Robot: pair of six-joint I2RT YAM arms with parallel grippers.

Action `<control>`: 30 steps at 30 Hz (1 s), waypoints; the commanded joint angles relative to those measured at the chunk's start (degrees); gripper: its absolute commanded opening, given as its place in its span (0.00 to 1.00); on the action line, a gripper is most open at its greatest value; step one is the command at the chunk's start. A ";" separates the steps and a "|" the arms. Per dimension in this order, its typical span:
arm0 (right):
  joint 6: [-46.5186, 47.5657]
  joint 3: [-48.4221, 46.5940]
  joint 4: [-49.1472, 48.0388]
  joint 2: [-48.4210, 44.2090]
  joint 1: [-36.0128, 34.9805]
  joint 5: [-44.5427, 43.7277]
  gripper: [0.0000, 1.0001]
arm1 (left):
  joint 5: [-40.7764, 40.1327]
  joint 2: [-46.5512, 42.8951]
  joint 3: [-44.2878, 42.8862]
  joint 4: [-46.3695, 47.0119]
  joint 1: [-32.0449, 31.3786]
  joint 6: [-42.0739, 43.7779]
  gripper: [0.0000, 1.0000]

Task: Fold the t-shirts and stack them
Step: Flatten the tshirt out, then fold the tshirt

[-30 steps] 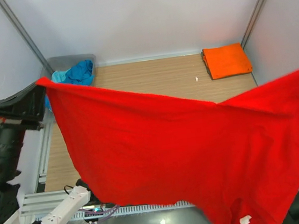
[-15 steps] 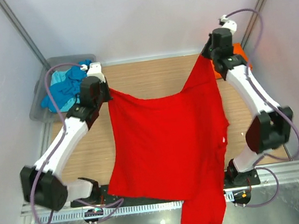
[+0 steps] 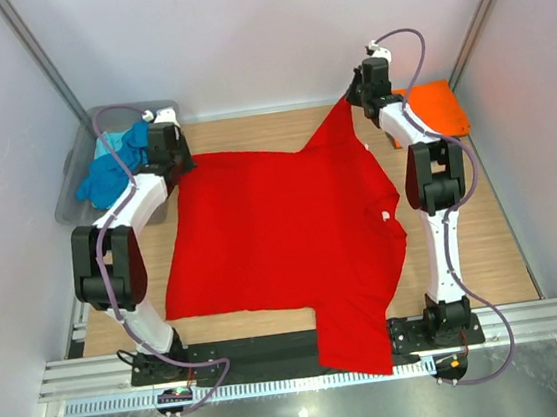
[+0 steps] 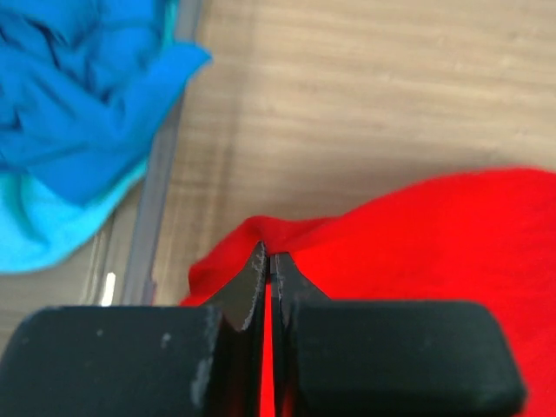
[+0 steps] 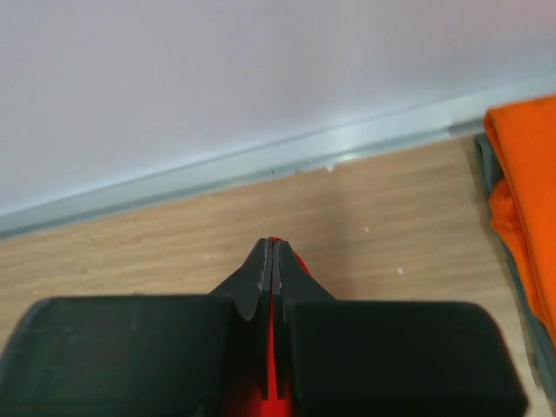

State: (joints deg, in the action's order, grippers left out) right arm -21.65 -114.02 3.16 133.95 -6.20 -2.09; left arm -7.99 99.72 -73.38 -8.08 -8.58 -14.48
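Note:
A bright red t-shirt (image 3: 281, 233) lies spread over the wooden table, one part hanging over the near edge. My left gripper (image 3: 175, 164) is shut on its far left corner; in the left wrist view the red cloth (image 4: 408, 234) is pinched between the closed fingers of that gripper (image 4: 268, 261). My right gripper (image 3: 355, 99) is shut on the far right corner, held a little above the table; its wrist view shows a sliver of red between the jaws of the gripper (image 5: 273, 252). A folded orange t-shirt (image 3: 428, 111) lies at the back right. Blue and turquoise t-shirts (image 3: 118, 166) fill the tub.
The grey translucent tub (image 3: 79, 181) stands at the back left corner, its rim (image 4: 156, 200) close to my left gripper. White walls enclose the table on three sides. The orange shirt (image 5: 521, 191) lies just right of my right gripper. A metal rail (image 3: 278, 380) runs along the near edge.
Both arms have swung the red shirt down and away from the camera, from hanging in the air to lying spread on the table, its far corners pulled toward the back.

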 commanded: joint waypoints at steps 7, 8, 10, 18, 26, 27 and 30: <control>0.12 -20.10 4.03 6.50 0.57 -0.90 0.01 | 3.50 4.95 -8.70 3.59 4.09 2.61 0.00; -0.41 -19.67 4.57 5.89 0.66 -0.90 0.01 | 3.85 6.09 -9.40 3.42 4.27 2.96 0.00; -1.81 -16.79 5.45 3.53 0.92 -2.74 0.01 | 4.73 7.32 -11.60 2.37 4.88 3.75 0.00; -6.47 -10.09 11.07 -3.52 1.80 -4.86 0.01 | 10.18 11.72 -16.26 0.87 6.29 7.88 0.00; -11.66 -0.17 21.36 -13.96 4.34 -4.43 0.01 | 16.68 7.16 -11.97 2.89 6.38 22.01 0.00; -12.36 1.93 21.19 -17.46 4.79 -3.89 0.01 | 17.91 6.72 -11.87 2.72 6.38 22.91 0.00; -12.01 9.67 21.27 -24.14 5.41 -2.93 0.01 | 19.15 5.31 -11.61 0.35 6.38 27.20 0.00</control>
State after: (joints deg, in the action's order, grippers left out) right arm -31.94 -108.14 23.90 119.17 -1.96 -5.78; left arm 7.31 109.91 -85.19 -8.05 -2.59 4.93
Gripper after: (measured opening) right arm 0.026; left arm 0.005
